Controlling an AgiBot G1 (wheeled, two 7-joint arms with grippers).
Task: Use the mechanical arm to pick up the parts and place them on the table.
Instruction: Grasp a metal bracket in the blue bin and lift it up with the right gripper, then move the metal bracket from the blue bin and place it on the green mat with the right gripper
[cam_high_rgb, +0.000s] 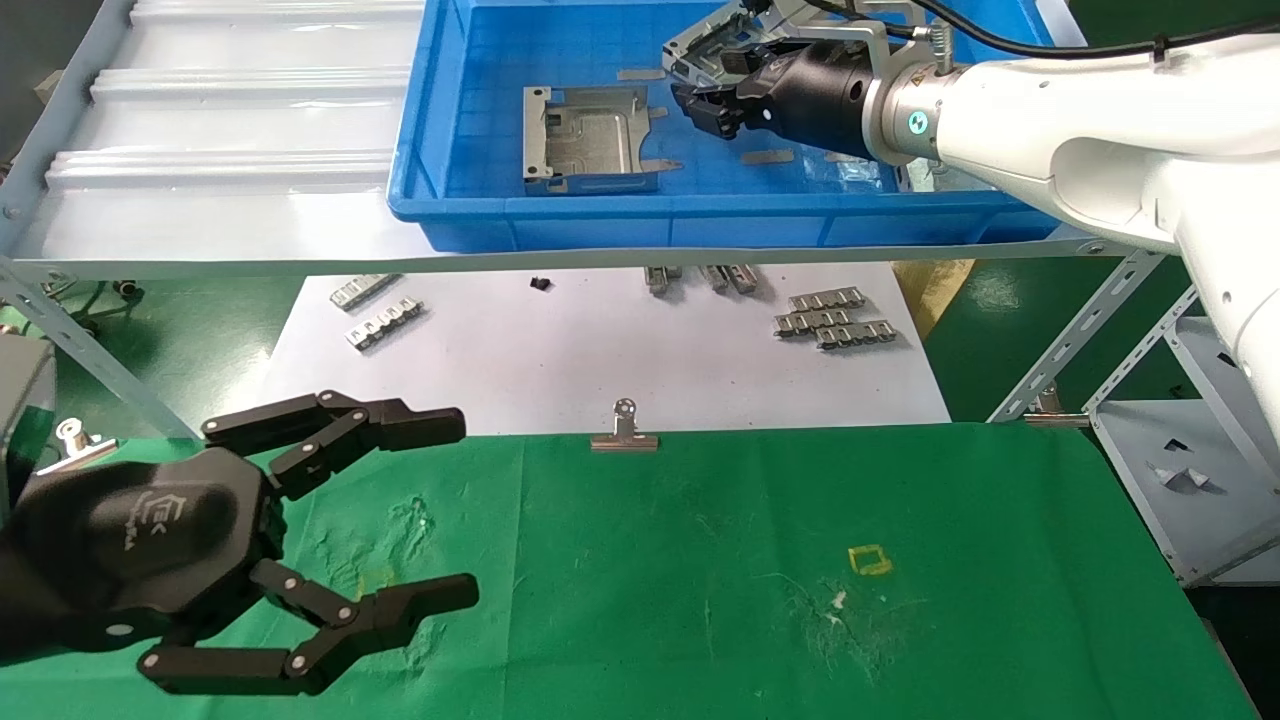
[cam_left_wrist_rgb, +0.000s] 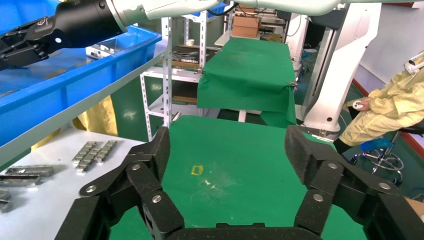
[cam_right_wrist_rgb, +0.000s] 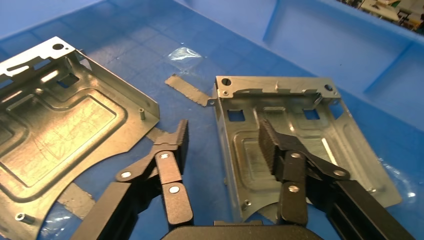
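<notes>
While the left gripper (cam_high_rgb: 400, 520) hung idle over the near left corner of the green table (cam_high_rgb: 760, 560), its fingers (cam_left_wrist_rgb: 155, 150) spread wide and holding nothing, the right gripper (cam_high_rgb: 712, 108) was reaching into the blue bin (cam_high_rgb: 500, 215) on the shelf. Its jaws stood partly open, straddling the flanged edge of 1 part (cam_right_wrist_rgb: 300, 145): 1 finger (cam_right_wrist_rgb: 267, 142) lay over the plate's embossed face, the other (cam_right_wrist_rgb: 180, 145) hung outside it above the bin floor. I could not tell whether either finger touched the metal. A 2nd part (cam_high_rgb: 590, 138) lay flat in the bin, just beside the 1st. Below the shelf, small ridged strips (cam_high_rgb: 830, 318) lay on a white sheet (cam_high_rgb: 600, 360), with a clip (cam_high_rgb: 625, 432) at its near edge.
</notes>
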